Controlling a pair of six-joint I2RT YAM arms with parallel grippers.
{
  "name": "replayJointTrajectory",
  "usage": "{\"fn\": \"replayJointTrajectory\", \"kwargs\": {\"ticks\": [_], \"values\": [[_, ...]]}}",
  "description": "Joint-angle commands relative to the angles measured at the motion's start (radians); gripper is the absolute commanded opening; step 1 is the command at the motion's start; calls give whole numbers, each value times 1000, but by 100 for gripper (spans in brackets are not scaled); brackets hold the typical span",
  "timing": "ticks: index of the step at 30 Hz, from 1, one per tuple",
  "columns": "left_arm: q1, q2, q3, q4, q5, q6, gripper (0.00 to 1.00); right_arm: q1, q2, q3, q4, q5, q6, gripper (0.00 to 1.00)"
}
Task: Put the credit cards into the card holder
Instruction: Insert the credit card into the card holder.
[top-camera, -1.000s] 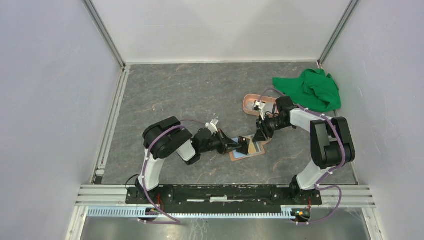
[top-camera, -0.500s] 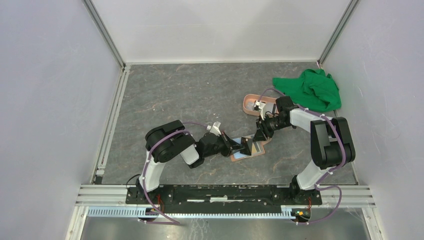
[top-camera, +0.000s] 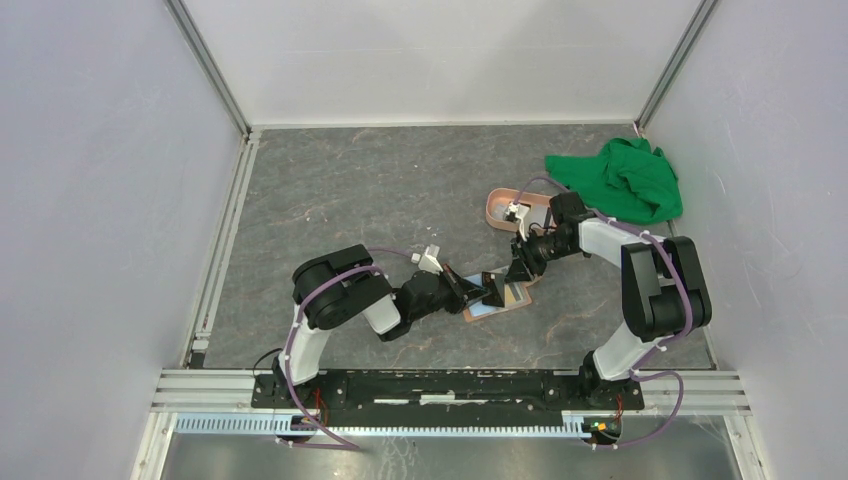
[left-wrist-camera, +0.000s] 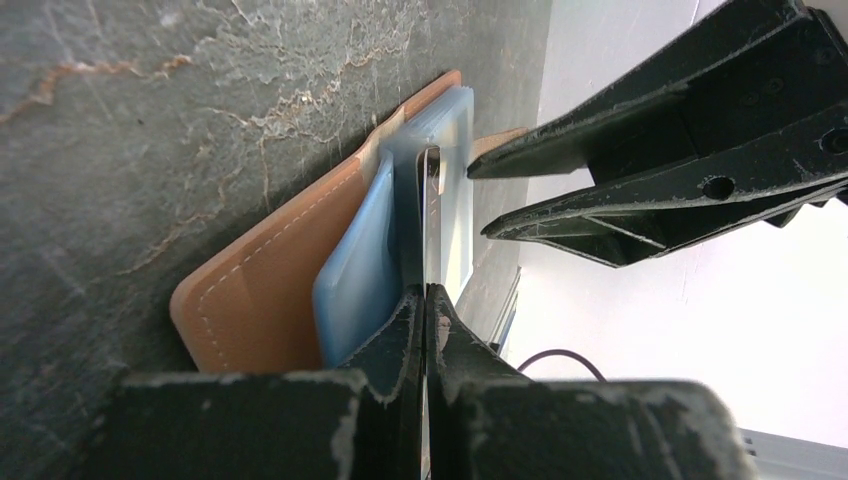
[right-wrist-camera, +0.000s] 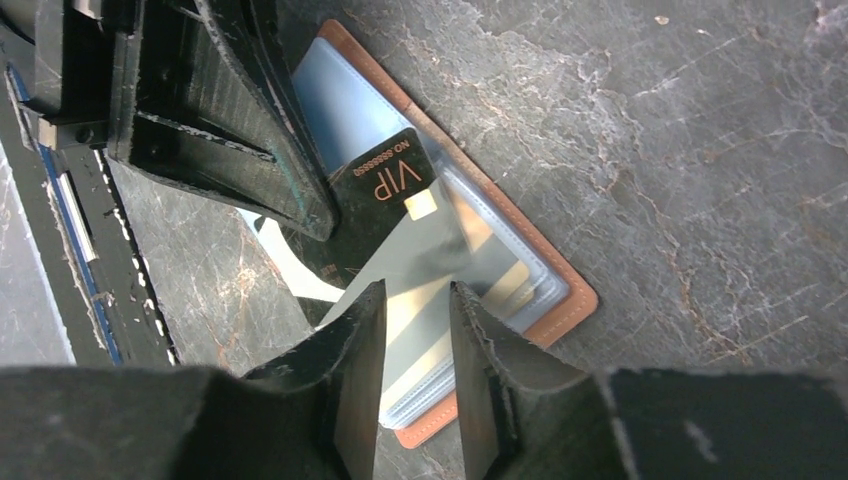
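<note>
- Left gripper (left-wrist-camera: 423, 292) clamps 1 black card (right-wrist-camera: 385, 180) over the open card holder (right-wrist-camera: 565, 300); it is not yet pocketed.
- Right gripper (right-wrist-camera: 418, 300) has its jaws apart above the sleeves; 1 yellow card (right-wrist-camera: 508, 286) looks stowed.

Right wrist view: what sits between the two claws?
The black VIP card, pinched in the left claw, lies over the open card holder just ahead of the right claw; the right wrist view shows it.

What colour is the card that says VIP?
The card is black with pale lettering; right wrist view shows it best.
</note>
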Motion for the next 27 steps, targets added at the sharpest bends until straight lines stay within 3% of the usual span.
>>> {"fn": "replayJointTrajectory", "kwargs": {"ticks": [1, 7, 11, 20, 27], "values": [[-1, -10, -12, 5, -77, 12, 2, 17, -32, -2, 4, -54, -41, 32], [-2, 0, 0, 1, -58, 14, 3, 21, -49, -2, -8, -83, -65, 20], [-3, 8, 10, -4, -47, 14, 6, 35, -7, 7, -11, -23, -52, 15], [-3, 14, 12, -2, -25, 11, 13, 64, 36, 15, -7, 47, -35, 13], [3, -17, 14, -54, -7, 45, 30, 68, 55, 18, -6, 99, -23, 12]]}}
